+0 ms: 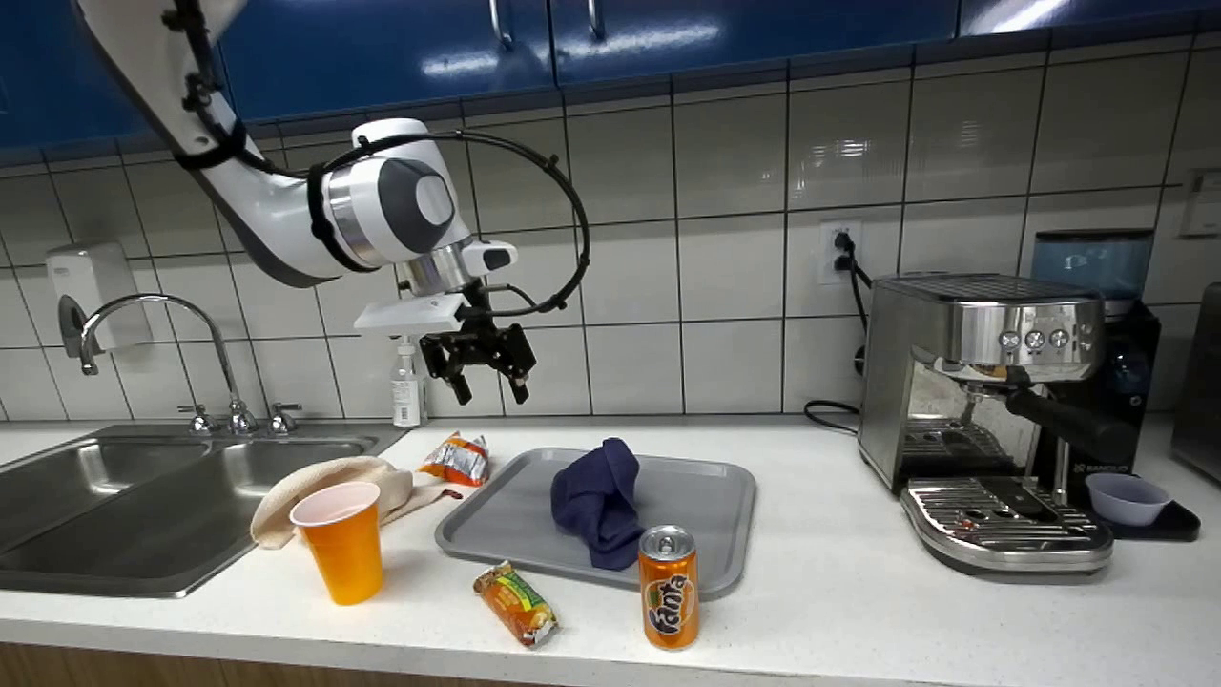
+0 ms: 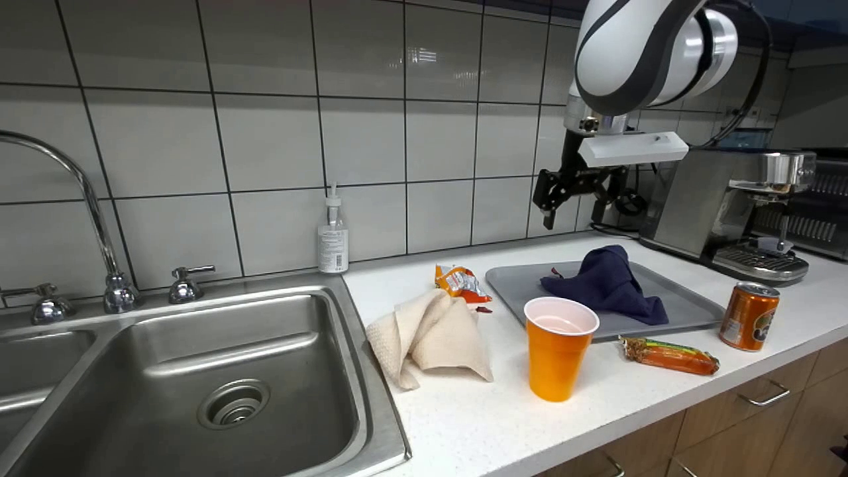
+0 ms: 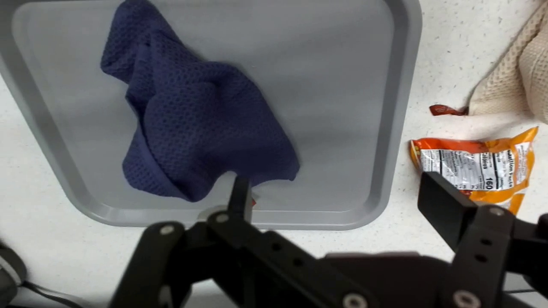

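Black two-fingered claw (image 1: 491, 392) hung empty, jaws apart, left of centre in an exterior view. Crumpled navy-blue waffle-weave cloth (image 3: 192, 119) lay on grey rectangular tray (image 3: 325, 107), upper left of wrist view. Judged: positioning step; next move called for alignment, then descent.

- Rounded white arm (image 1: 258, 208) with dark grey panels (image 1: 396, 196), upper left in an exterior view.
- Black straps (image 1: 212, 151) circle it; a black cable (image 1: 551, 166) loops outward.
- Flat white bar (image 1: 410, 313) below.
- Angular black gripper (image 3: 342, 201) with silver screws (image 3: 466, 298), bottom of the wrist view.
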Controlling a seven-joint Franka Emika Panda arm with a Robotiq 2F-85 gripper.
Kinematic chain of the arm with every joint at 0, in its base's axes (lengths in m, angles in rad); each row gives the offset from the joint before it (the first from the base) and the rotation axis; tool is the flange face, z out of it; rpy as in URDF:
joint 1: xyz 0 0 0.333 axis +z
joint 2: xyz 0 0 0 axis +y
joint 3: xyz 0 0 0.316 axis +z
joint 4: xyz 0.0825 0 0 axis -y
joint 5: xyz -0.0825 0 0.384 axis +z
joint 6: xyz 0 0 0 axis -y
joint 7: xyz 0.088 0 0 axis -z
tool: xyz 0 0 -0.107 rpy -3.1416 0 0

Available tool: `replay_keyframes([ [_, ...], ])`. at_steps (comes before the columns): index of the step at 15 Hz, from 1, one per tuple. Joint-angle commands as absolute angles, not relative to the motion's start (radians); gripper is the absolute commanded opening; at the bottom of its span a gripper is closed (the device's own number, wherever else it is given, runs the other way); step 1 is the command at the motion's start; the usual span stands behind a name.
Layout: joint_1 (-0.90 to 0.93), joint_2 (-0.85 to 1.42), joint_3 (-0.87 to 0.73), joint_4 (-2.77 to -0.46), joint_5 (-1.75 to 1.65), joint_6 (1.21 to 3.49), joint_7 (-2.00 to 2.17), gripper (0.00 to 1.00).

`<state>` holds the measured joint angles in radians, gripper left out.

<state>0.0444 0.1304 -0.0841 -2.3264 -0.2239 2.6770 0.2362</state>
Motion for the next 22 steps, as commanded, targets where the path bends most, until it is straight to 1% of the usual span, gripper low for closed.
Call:
replay_keyframes([
  [1, 0.013, 0.124, -0.097, -2.341, -0.234, 2.703, 0.221, 1.0],
  [10, -0.046, 0.21, -0.134, -2.313, -0.192, 2.769, 0.156, 1.0],
  [22, -0.093, 0.345, -0.133, -2.218, -0.088, 2.773, 0.059, 1.0],
])
